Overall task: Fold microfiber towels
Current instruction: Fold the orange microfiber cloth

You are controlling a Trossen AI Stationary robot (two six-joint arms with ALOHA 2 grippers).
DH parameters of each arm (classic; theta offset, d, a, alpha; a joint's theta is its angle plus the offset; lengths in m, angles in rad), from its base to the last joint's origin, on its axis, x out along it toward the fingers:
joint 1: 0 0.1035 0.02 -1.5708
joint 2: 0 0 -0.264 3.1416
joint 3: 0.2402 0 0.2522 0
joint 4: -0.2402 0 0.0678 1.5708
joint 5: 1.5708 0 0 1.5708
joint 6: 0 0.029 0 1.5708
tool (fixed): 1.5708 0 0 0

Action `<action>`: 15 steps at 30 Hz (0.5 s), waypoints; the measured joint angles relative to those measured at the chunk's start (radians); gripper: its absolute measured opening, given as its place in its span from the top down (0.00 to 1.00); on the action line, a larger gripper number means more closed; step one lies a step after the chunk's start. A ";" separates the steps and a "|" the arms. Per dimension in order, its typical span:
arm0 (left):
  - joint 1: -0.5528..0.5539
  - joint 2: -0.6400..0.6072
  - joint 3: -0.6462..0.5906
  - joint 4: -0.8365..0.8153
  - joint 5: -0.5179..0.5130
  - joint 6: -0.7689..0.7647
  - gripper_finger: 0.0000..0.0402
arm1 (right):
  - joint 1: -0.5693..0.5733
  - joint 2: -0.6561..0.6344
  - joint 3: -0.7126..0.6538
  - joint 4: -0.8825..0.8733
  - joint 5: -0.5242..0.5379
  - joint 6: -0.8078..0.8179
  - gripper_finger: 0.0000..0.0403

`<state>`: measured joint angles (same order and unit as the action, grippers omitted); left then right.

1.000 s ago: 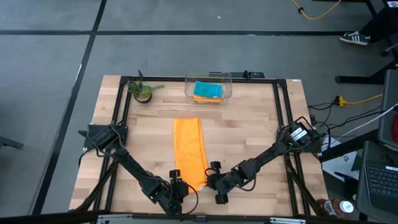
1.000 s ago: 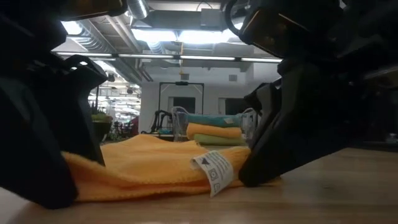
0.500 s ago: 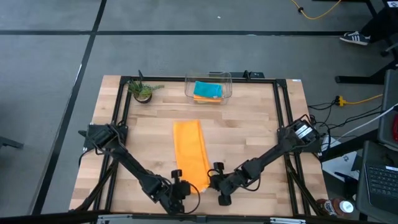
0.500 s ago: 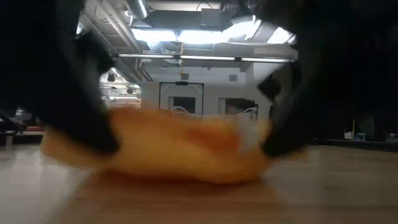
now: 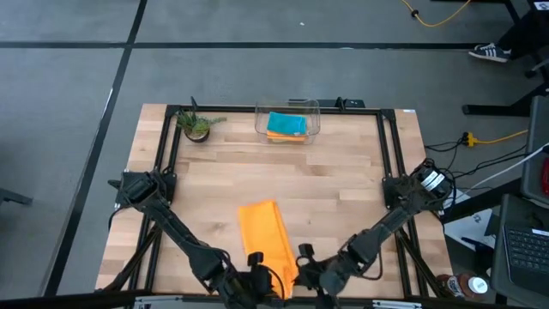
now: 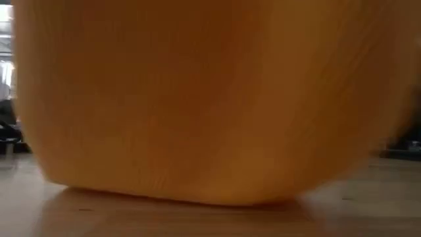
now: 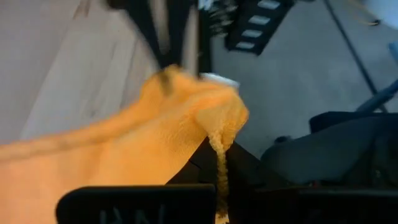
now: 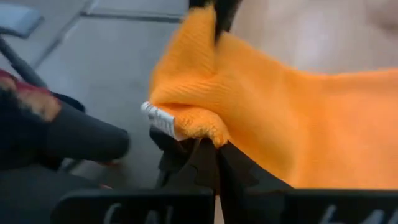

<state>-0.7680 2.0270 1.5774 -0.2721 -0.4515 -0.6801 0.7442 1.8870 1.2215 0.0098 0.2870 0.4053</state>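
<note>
At the table's near edge, the left gripper [image 5: 255, 273] and right gripper [image 5: 302, 268] each pinch a near corner of the orange towel [image 5: 266, 236] (folded into a strip), which stretches away from both grippers toward the clear bin [image 5: 287, 121].

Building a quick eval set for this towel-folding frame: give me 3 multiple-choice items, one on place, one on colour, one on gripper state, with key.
1. Where is the clear bin?
A. At the table's far edge, middle
B. At the near edge between the arms
C. On the floor

2. What colour is the towel on top in the bin?
A. Lime green
B. Teal blue
C. White

3. How do the two grippers stand?
A. Both open above the towel
B. Only the left shut
C. Both shut on the orange towel's near end

Key:
1 A: the clear bin sits beside the potted plant.
2 B: the teal towel lies uppermost.
3 C: left gripper and right gripper each pinch the orange towel.
</note>
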 joint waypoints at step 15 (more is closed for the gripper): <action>0.017 -0.003 0.096 -0.636 -0.132 -0.099 1.00 | -0.126 0.002 0.129 -0.326 0.236 -0.170 1.00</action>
<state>-0.7512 2.0239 1.6729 -0.9079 -0.5835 -0.7791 0.6186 1.8889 1.3506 -0.3163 0.5228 0.2352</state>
